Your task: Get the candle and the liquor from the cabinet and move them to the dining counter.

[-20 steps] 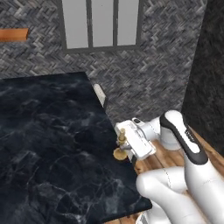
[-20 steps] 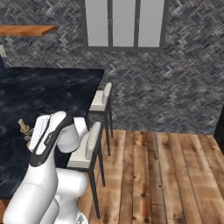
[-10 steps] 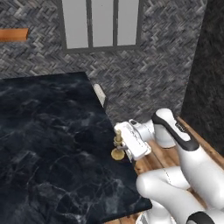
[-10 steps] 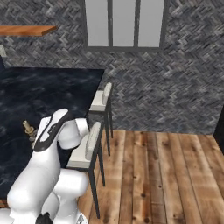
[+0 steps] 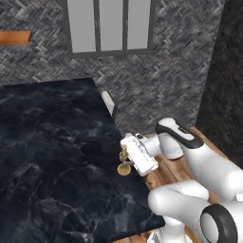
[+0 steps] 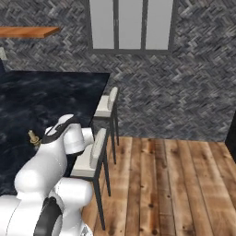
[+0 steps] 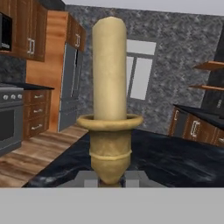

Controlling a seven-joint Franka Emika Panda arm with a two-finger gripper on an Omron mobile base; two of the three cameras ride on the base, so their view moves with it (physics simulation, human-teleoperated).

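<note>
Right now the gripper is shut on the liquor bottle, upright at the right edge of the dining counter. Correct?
Not the liquor. The gripper is shut on the candle, a cream stick in a brass holder, as the hand view shows close up. The rest holds: it stands upright at the right edge of the dining counter, seen in the left base view.

candle [image 5: 124,160]: 1 | stools [image 6: 93,154]: 2 | dining counter [image 5: 52,156]: 1 | windows [image 5: 110,26]: 2

Two stools [image 6: 99,143] stand on the wooden floor [image 6: 175,184] below a window [image 6: 131,25].
</note>
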